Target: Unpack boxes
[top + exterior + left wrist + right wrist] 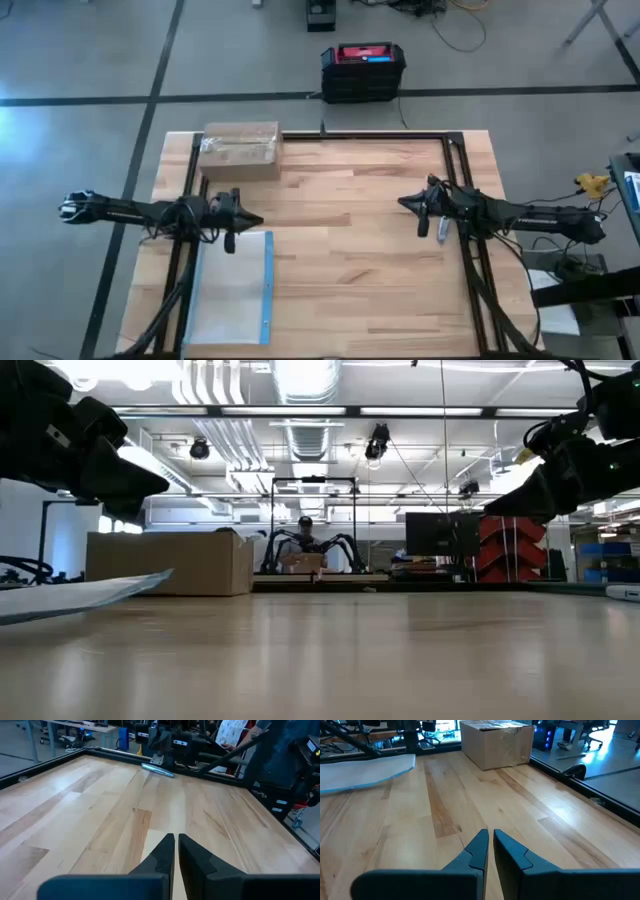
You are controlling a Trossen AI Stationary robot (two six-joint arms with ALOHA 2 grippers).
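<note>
Since the cardboard box [240, 150] is sealed with shiny clear tape and sits at the far left of the table [350, 230], well apart from the right arm, trouble could be expected at the opening step tbh: closed fingers would likely skate off that slick tape, or the box could get shoved toward the far edge instead of opened. The left gripper [250, 219] is seen pinched shut on nothing just beside the clear pouch [232, 290], and the right gripper [407, 203] is likewise shut and empty at the right. No readable writing or brand can be made out on the box.
</note>
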